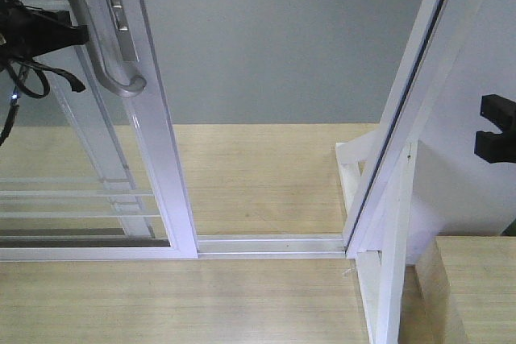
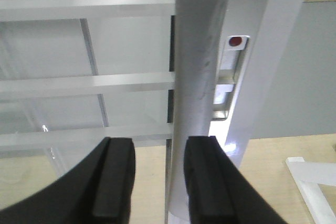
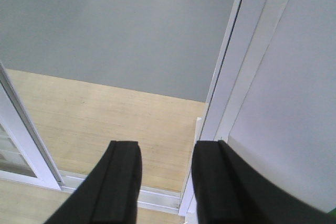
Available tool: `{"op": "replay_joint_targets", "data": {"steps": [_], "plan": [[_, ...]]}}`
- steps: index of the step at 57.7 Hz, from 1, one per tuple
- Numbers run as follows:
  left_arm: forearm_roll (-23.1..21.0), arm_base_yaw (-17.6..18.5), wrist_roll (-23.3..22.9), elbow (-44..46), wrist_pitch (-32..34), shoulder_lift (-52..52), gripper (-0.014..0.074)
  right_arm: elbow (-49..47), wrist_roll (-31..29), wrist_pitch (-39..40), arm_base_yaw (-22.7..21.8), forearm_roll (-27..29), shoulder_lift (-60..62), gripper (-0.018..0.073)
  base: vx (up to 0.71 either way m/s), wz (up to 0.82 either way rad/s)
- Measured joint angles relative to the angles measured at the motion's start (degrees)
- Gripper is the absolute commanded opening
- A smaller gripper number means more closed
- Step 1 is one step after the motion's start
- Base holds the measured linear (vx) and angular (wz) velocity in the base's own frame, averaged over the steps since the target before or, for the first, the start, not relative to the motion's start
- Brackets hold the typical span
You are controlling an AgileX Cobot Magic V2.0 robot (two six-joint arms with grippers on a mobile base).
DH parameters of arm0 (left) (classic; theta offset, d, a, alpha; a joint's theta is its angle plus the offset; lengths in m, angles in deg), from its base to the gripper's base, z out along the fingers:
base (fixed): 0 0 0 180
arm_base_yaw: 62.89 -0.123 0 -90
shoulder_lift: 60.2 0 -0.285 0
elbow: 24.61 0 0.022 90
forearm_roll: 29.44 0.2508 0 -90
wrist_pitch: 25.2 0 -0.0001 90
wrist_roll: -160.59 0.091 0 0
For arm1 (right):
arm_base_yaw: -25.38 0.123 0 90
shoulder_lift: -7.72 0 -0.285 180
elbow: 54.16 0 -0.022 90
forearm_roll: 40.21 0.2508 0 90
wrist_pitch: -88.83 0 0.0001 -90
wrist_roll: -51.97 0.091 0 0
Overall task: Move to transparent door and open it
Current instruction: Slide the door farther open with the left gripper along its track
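Left wrist-mounted footage is filled by the transparent door [image 2: 94, 77], its long axis upright, clear glass crossed by thin horizontal bars. Its curved silver pull handle [image 2: 199, 77] is seen running vertically, rising from just above the right finger of the left gripper [image 2: 157, 182], whose jaws are held apart with nothing clamped. To the right of that handle, a red dot is shown on the white stile. The right gripper [image 3: 165, 182] is likewise spread, over the floor track [image 3: 152, 196] of the doorway.
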Motion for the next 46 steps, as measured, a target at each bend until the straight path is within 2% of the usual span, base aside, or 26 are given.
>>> {"op": "replay_joint_targets", "data": {"steps": [9, 22, 46], "plan": [[0.0, 0.0, -0.2, -3.7, 0.6, 3.8, 0.0363, 0.0, 0.0, -0.1, 0.0, 0.0, 0.0, 0.0328, 0.00, 0.00], [0.0, 0.0, -0.2, -10.9, 5.2, 13.7, 0.0363, 0.0, 0.0, -0.4, 0.0, 0.0, 0.0, 0.0328, 0.00, 0.00], [0.0, 0.0, -1.1, -28.2, 5.1, 46.2, 0.0363, 0.0, 0.0, -1.5, 0.0, 0.0, 0.0, 0.0327, 0.00, 0.00]]}}
